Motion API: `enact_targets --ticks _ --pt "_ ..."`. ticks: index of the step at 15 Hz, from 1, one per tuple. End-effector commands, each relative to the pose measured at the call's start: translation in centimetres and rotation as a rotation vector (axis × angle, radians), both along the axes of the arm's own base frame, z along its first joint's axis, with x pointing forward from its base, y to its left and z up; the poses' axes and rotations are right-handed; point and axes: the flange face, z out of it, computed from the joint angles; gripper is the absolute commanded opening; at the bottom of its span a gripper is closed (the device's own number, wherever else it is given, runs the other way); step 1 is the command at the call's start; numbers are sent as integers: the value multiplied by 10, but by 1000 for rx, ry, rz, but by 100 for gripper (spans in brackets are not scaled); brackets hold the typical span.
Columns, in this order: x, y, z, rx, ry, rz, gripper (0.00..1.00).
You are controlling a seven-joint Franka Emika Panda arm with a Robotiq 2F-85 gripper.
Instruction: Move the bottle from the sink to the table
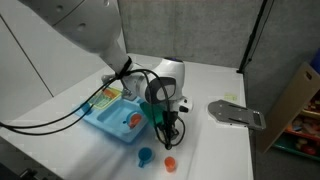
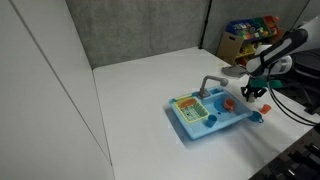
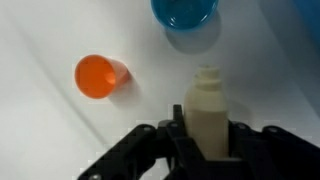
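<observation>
In the wrist view my gripper (image 3: 207,128) is shut on the pale yellow and white bottle (image 3: 207,100), which is held upside down between the fingers just above the white table (image 3: 40,130). In both exterior views the gripper (image 1: 170,133) (image 2: 252,96) hangs beside the front corner of the light blue sink (image 1: 110,118) (image 2: 205,118), outside the basin. The bottle is hard to make out in the first of those views and shows as a small pale shape in the second.
A small blue cup (image 3: 185,14) (image 1: 145,155) and an orange cup (image 3: 100,76) (image 1: 169,162) sit on the table close to the gripper. A red-orange item (image 1: 134,119) lies in the sink. A grey flat device (image 1: 237,113) lies further along the table.
</observation>
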Motion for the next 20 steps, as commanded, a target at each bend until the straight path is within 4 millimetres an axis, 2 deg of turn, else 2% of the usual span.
enact_targets --ticks 1,12,13,14,15,20 --pt "-2 -2 -4 2 -34 38 8" --pt "-11 3 -35 4 -44 136 8" --pt "-11 3 -35 5 -42 135 11" --pt "-12 2 -35 7 -40 135 55" --pt "-12 2 -34 7 -41 133 56" --pt "-11 -2 -28 3 -46 110 93"
